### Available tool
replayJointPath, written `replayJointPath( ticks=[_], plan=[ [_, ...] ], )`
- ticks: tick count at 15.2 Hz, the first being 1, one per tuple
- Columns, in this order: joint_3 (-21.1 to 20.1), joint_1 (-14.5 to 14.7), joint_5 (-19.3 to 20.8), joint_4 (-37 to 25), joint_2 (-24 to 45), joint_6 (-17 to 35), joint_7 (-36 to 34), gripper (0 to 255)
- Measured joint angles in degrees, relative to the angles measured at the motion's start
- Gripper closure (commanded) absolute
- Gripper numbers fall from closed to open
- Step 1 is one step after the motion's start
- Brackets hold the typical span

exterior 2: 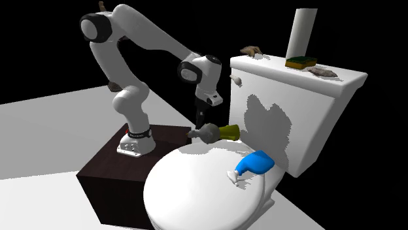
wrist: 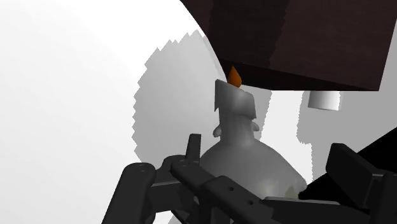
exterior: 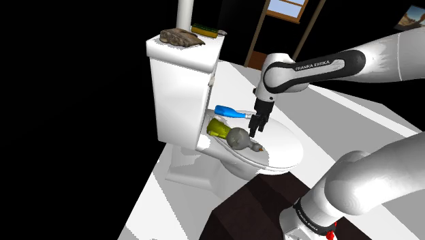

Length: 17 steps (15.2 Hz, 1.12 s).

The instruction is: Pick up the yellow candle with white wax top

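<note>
The candle (exterior: 230, 134) looks light, stiff and round (apt to roll on the toilet lid (exterior: 282, 146)), best pinched across its grey neck by the gripper (exterior: 257, 131), fingers spread wide.

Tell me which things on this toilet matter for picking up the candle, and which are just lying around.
For the job: the candle, lying on the toilet lid; the gripper, open, close over it.
Just lying about: blue bottle on the lid; brown lump and sponge on the tank.

A home bathroom; a white toilet (exterior: 184, 82) with cistern shows it.
</note>
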<state>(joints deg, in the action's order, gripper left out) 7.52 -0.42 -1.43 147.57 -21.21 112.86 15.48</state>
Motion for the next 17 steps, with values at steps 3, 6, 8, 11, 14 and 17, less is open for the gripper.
replayJointPath(
  ticks=[3, 6, 8, 11, 14, 17],
  plan=[
    [0.4, 0.1, -0.1, 0.7, 3.1, 2.9, 1.1, 0],
    [0.6, 0.1, -0.3, 1.9, 4.8, 5.7, 1.5, 0],
    [0.5, 0.3, -0.5, 2.5, 6.1, 7.5, 1.6, 0],
    [0.6, 0.3, -0.6, 2.9, 6.9, 8.7, 1.8, 255],
    [0.6, 0.3, -0.7, 2.8, 7.0, 8.7, 1.8, 255],
    [0.6, 0.3, -0.7, 2.8, 7.0, 8.7, 1.9, 255]
  ],
)
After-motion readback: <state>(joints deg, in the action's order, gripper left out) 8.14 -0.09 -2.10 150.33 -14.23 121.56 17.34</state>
